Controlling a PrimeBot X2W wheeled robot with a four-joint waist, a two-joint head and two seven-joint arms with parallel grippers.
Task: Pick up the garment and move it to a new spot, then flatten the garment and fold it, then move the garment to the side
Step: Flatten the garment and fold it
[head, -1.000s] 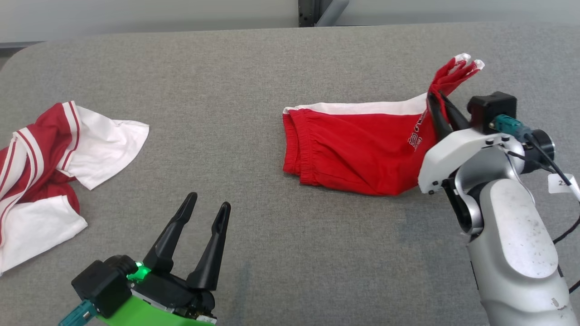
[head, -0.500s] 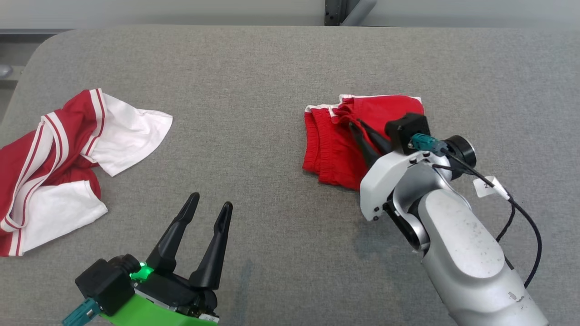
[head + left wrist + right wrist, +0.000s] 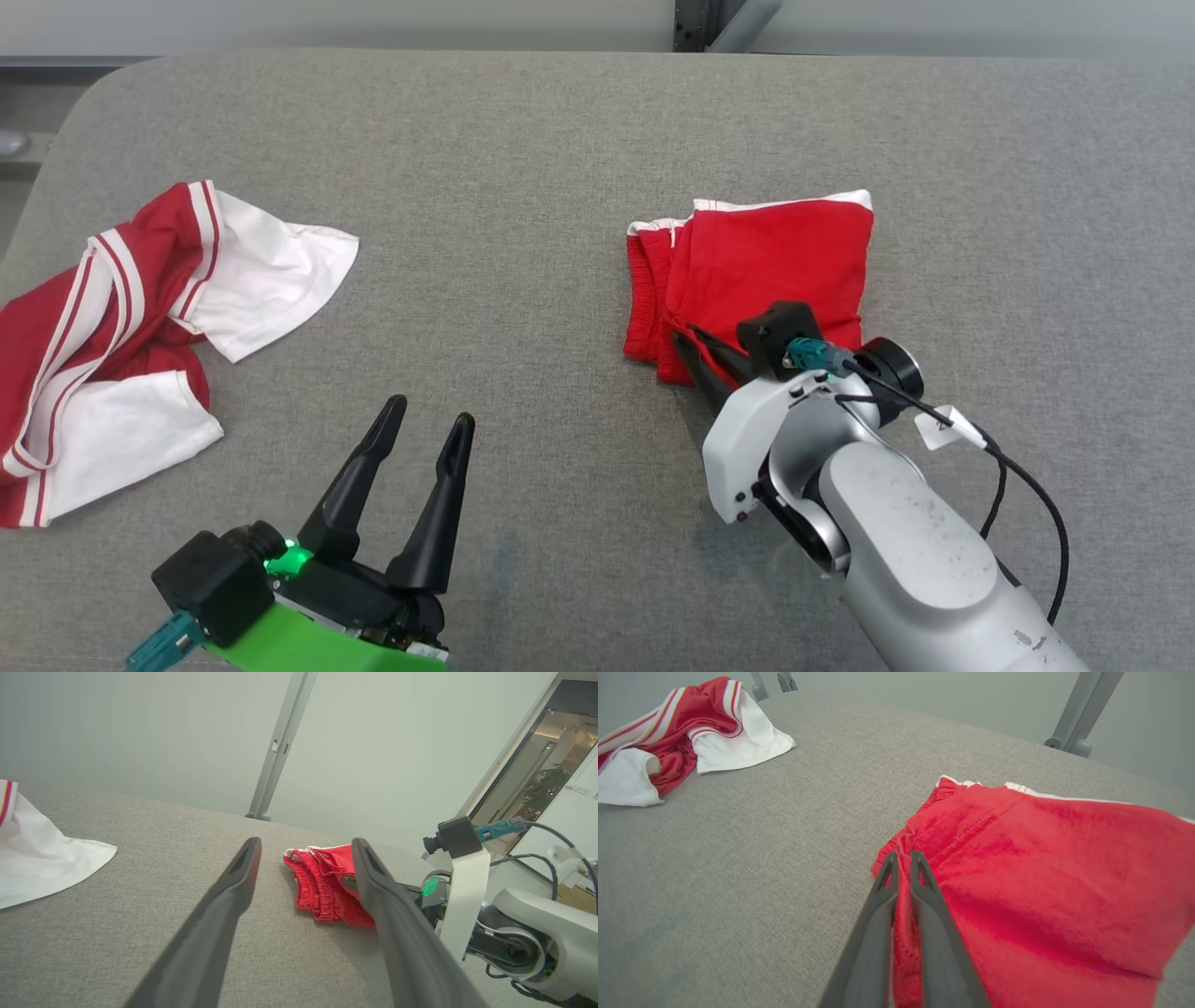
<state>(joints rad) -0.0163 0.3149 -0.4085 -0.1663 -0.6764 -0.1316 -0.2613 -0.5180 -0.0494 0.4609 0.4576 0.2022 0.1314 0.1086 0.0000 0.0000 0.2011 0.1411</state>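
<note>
The garment (image 3: 775,252), red shorts with white trim, lies folded in half on the grey table (image 3: 523,187), right of centre. My right gripper (image 3: 681,338) is at its near left corner by the waistband, shut on a fold of the red cloth. In the right wrist view the fabric (image 3: 1041,858) shows pinched between the two fingers of that gripper (image 3: 903,855). My left gripper (image 3: 430,413) hovers open over the near table, holding nothing. The left wrist view shows its spread fingers (image 3: 306,842) with the shorts (image 3: 322,882) beyond them.
A second garment, a crumpled red and white jersey (image 3: 140,308), lies at the table's left edge and also shows in the right wrist view (image 3: 691,723). A metal post (image 3: 695,23) stands behind the table's far edge. A cable (image 3: 1018,485) hangs off the right wrist.
My right gripper has carried the raised leg end of the shorts leftward over the waistband and down, doubling the shorts over. The head camera has shifted. My left gripper has stayed put.
</note>
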